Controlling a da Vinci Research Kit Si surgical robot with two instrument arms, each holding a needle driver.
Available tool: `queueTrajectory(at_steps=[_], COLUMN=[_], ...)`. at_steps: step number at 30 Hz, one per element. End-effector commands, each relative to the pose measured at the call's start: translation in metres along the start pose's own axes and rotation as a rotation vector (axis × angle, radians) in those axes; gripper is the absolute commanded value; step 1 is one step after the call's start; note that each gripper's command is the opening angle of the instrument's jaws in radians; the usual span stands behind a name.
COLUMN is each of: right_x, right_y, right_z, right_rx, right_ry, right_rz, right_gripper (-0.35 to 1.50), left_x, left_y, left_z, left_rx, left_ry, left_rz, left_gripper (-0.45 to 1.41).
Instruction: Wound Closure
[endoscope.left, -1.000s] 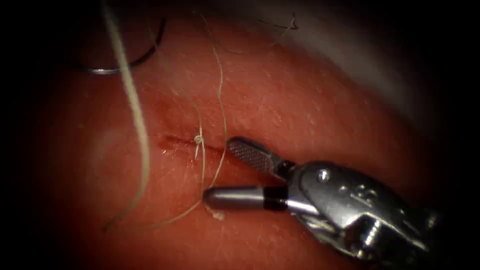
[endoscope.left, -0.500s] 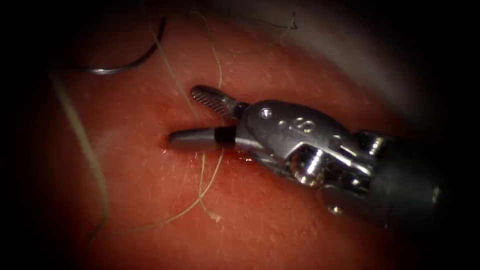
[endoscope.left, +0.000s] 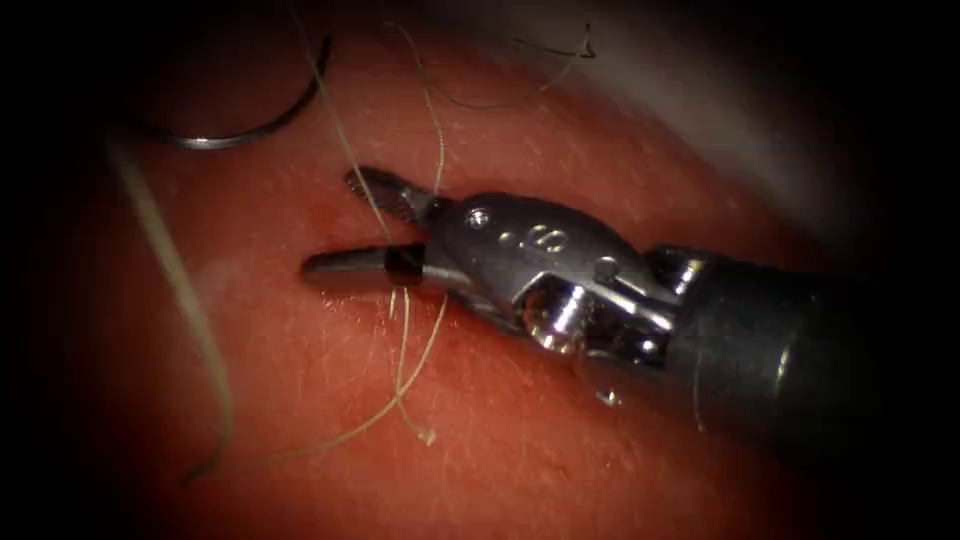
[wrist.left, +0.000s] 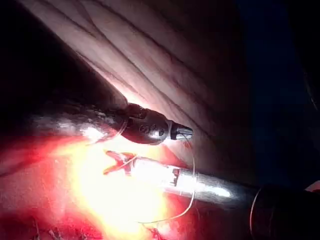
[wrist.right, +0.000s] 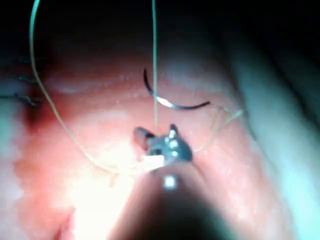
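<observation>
The right arm's silver metal tool (endoscope.left: 362, 224) has ridged jaw faces, a black band, small screws, stamped digits and a dark grey shaft (endoscope.left: 780, 350).

Some small marks are showing on the shiny metal head of the right tool (endoscope.left: 375, 225), just behind its jaws. They are looking like two round shapes, maybe numbers or letters, but they are too small and blurry to read. No other words, numbers or signs are showing anywhere that can be read.
</observation>
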Motion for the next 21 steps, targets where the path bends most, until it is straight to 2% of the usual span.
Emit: queueTrajectory(at_steps=[1,17,21], right_x=[0.0,0.0001,0.0001], right_y=[-0.0001,-0.0011,-0.0011], right_z=[0.0009,0.0027,0.0027], right_rx=[0.001,-0.01,-0.01], right_ry=[0.003,0.004,0.007], right_rz=[-0.003,-0.002,-0.002], right_gripper=[1.32,1.32,1.21], left_x=[-0.0004,-0.0001,0.0001], left_y=[0.0,0.0002,0.0003], left_z=[0.0005,0.0008,0.0009], left_rx=[0.001,-0.001,-0.001], left_ry=[0.001,0.005,0.006], left_rz=[0.001,-0.001,-0.002], left_gripper=[-0.35,-0.35,-0.35])
